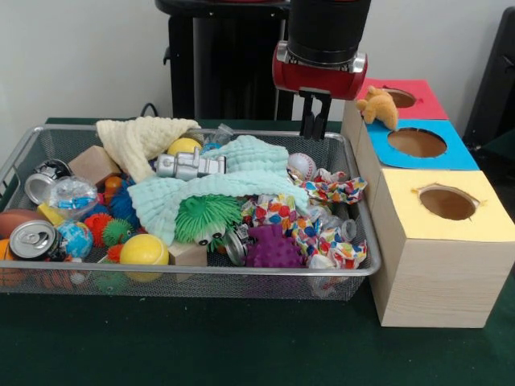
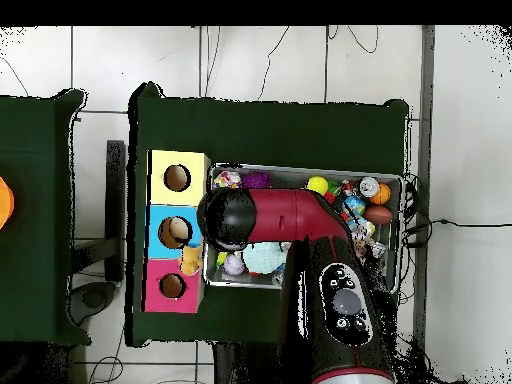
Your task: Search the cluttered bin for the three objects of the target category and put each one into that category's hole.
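From the front, the gripper (image 1: 315, 122) hangs over the far right corner of the cluttered bin (image 1: 354, 269), fingers drawn close together and holding nothing, while 1 tan-orange plush (image 1: 378, 107) lies just short of the red-topped hole (image 1: 400, 98), probably dropped off-centre. From overhead, the plush (image 2: 190, 262) straddles the red and blue tops, its long axis running roughly along the row of 3 boxes.

I can read no writing anywhere. The cans (image 1: 32, 240) in my bin (image 1: 354, 273) show metal ends and parts of their dark printed sides, the patterned cloth (image 1: 299, 223) carries shapes and no letters, and the three box tops (image 1: 451, 211) are plain coloured paper with no label.
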Motion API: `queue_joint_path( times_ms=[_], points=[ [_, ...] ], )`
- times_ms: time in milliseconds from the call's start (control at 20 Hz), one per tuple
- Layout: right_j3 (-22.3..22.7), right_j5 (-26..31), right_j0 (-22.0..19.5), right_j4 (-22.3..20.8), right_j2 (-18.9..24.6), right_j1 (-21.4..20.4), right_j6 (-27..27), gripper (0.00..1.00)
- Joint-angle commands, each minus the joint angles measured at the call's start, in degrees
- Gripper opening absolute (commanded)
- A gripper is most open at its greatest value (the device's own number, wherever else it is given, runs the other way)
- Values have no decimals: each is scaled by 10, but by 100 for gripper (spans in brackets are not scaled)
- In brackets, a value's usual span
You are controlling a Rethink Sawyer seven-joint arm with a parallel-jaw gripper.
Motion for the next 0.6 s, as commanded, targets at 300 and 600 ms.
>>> queue_joint_path(
  times_ms=[300, 600],
  points=[
    [72, -7, -23, -7, 51, -47, -41, 0],
    [74, -18, -4, -10, 50, -40, -17, 0]
  ],
)
